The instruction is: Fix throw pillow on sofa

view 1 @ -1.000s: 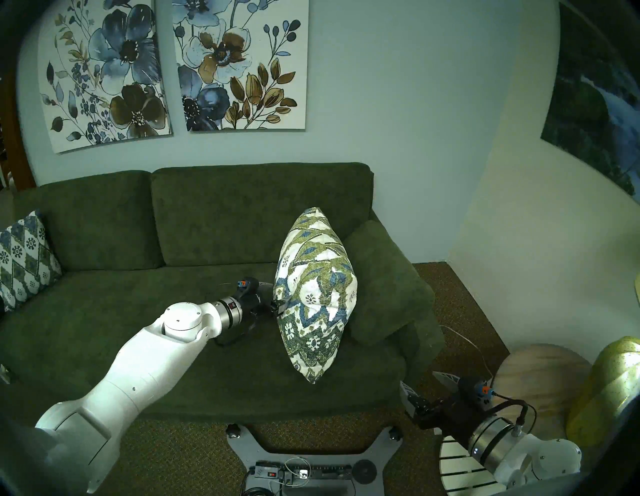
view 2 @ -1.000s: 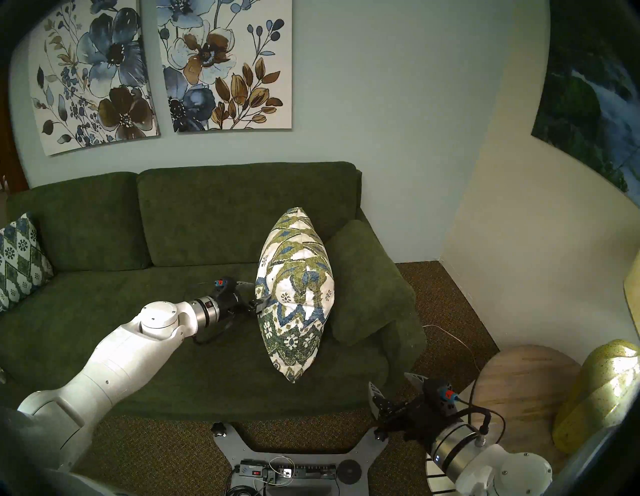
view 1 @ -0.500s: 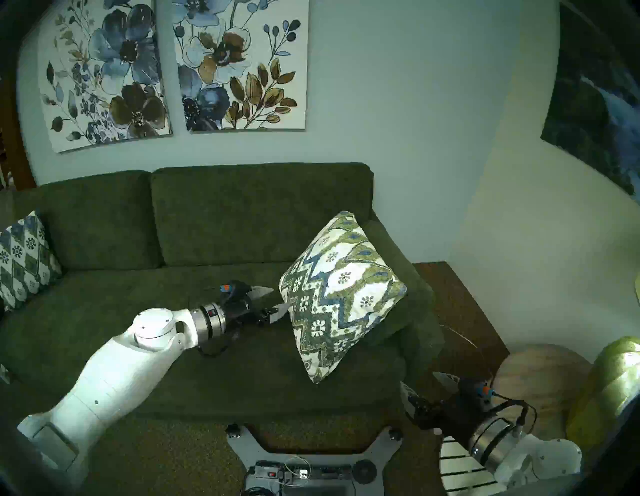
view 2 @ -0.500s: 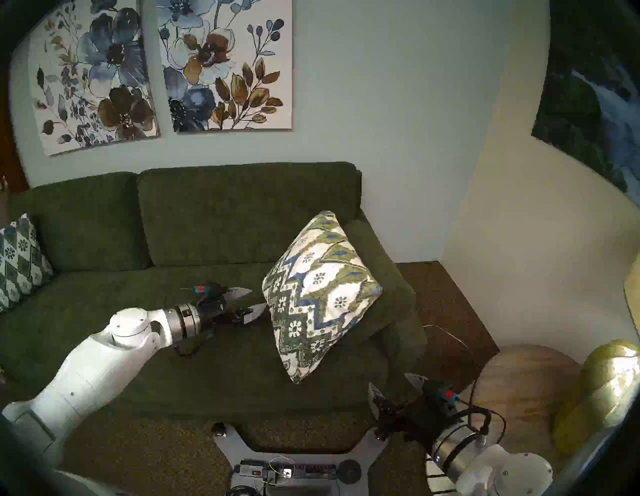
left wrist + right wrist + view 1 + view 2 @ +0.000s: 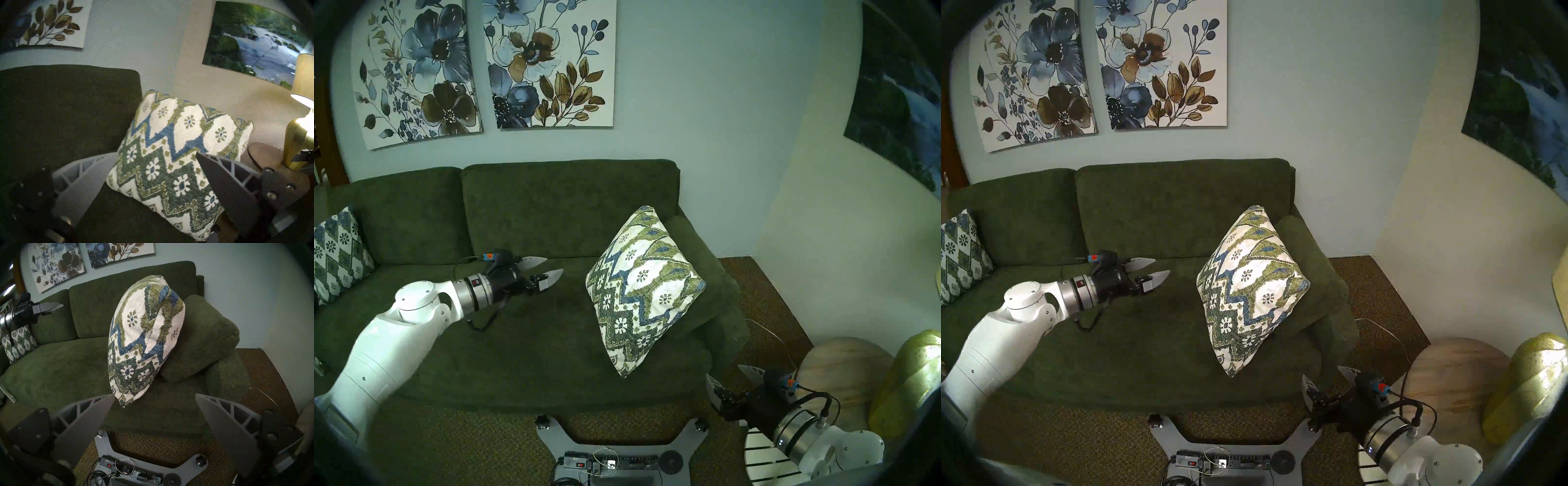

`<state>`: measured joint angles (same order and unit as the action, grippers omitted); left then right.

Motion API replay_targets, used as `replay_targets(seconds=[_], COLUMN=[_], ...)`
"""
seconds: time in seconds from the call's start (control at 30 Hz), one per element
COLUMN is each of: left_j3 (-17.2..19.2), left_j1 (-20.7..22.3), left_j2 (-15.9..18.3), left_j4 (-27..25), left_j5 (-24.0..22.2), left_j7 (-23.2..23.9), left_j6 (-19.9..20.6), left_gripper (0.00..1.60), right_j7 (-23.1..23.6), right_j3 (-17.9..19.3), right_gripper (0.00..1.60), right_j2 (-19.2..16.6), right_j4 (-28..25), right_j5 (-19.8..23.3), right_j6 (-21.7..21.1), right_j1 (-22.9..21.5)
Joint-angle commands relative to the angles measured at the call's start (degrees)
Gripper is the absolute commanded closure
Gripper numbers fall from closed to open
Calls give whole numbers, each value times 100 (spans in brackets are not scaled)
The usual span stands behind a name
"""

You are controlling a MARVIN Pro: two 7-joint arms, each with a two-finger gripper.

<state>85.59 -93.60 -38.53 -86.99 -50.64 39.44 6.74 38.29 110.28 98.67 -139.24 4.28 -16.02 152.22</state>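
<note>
The throw pillow (image 5: 644, 288), cream-white with olive and blue zigzags, stands on one corner at the right end of the dark green sofa (image 5: 534, 217). It leans back on the plain green arm cushion (image 5: 694, 244). It also shows in the left wrist view (image 5: 178, 152) and edge-on in the right wrist view (image 5: 142, 338). My left gripper (image 5: 554, 265) is open and empty above the seat, a short way left of the pillow. My right gripper (image 5: 724, 370) is open and empty, low in front of the sofa's right arm.
A darker diamond-pattern pillow (image 5: 337, 254) sits at the sofa's left end. A round wooden side table (image 5: 843, 370) with a yellow lamp base (image 5: 911, 383) stands right of the sofa. My base with a power strip (image 5: 612, 454) is on the carpet in front.
My left gripper let go of the throw pillow, opened and drew back to the left. The pillow turned from edge-on to face-out and settled against the arm cushion. The right arm has not moved.
</note>
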Motion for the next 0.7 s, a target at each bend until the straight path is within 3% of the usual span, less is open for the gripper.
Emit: replay_targets(seconds=[0.0, 0.13, 0.47, 0.5, 0.6, 0.67], left_j3=[791, 1212, 2027, 2158, 2189, 2493], left_j1=[-482, -854, -1633, -1805, -1789, -2100], left_j2=[608, 748, 257, 216, 125, -10], left_j4=[359, 440, 119, 11, -35, -244], left_j5=[-378, -618, -888, -878, -705, -671], left_j7=[77, 281, 868, 849, 851, 836], left_j6=[-122, -190, -364, -434, -436, -485], left_gripper=[0, 0, 0, 0, 0, 0], right_j7=[-7, -3, 7, 9, 11, 13], right_j3=[8, 12, 17, 18, 18, 19], right_gripper=[0, 0, 0, 0, 0, 0], right_j2=[4, 14, 31, 33, 35, 40], right_j4=[-76, -76, -76, -76, -76, -76], right_j5=[6, 0, -9, -10, -11, -14], right_j6=[0, -10, -15, -15, -14, -16], right_j1=[-21, -14, -20, -21, -21, -24])
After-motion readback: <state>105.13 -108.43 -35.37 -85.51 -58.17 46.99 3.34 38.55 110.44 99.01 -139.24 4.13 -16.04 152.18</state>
